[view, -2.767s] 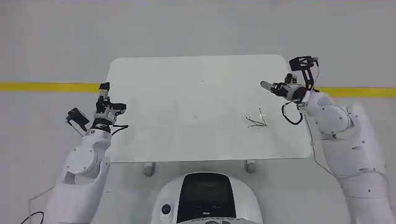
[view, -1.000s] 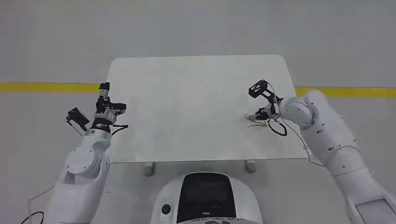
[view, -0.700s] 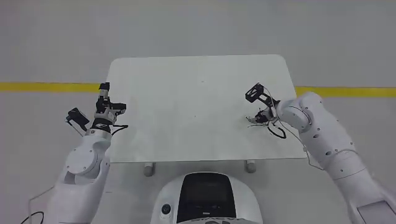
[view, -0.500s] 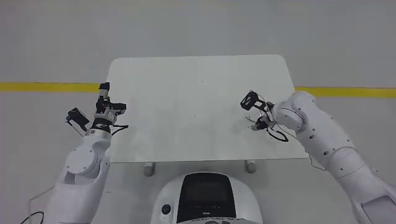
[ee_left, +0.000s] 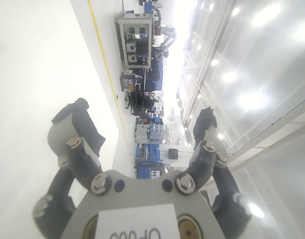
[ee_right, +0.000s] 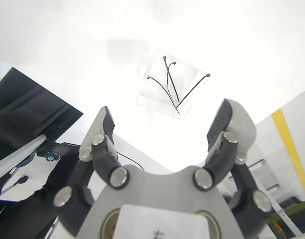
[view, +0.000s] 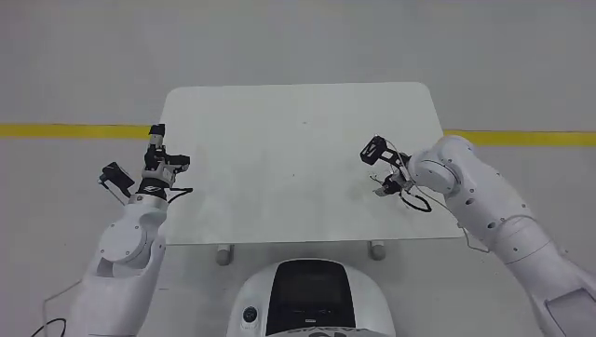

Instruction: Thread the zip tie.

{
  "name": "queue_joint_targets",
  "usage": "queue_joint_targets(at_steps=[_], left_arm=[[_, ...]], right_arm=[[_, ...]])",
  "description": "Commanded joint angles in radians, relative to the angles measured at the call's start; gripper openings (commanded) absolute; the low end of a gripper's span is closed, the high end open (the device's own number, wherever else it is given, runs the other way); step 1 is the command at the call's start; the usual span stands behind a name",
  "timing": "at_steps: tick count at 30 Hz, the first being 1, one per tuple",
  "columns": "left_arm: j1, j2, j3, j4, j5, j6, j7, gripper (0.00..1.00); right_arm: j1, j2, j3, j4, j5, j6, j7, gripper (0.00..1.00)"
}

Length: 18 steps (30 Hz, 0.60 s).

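Note:
Several thin black zip ties (ee_right: pixel 171 85) lie crossed on a small clear sheet (ee_right: pixel 152 100) near the right front of the white table (view: pixel 279 151). My right gripper (ee_right: pixel 166 109) hangs open just above them, tilted down at them, with nothing between its ribbed pads (ee_right: pixel 218 119). In the top view the right gripper (view: pixel 389 186) covers most of the zip ties (view: pixel 375 180). My left gripper (ee_left: pixel 142 109) stands open and holds nothing; the top view puts the left gripper (view: pixel 156 141) over the table's left edge, pointing upward.
The table's front edge (ee_right: pixel 142 148) runs close under the right gripper. A yellow floor line (view: pixel 56 130) passes behind the left arm. The wide tabletop between the arms is bare white.
My right arm has swung in from the table's right edge and dropped over the zip ties, its gripper now pointing down at them. The left arm has kept still.

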Motion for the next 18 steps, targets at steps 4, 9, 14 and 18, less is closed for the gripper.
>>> queue_joint_targets(at_steps=[4,9,14,18], left_arm=[[0.000,0.000,0.000,0.000,0.000,0.000,0.000,1.00],[0.000,0.000,0.000,0.000,0.000,0.000,0.000,1.00],[0.000,0.000,0.000,0.000,0.000,0.000,0.000,1.00],[0.000,0.000,0.000,0.000,0.000,0.000,0.000,1.00]], right_arm=[[0.049,-0.008,-0.054,0.044,0.005,0.000,0.008,1.00],[0.049,-0.008,-0.054,0.044,0.005,0.000,0.008,1.00],[0.044,-0.008,-0.056,0.047,0.007,0.000,0.002,1.00],[0.038,-0.010,-0.063,0.067,-0.006,0.000,-0.026,1.00]])
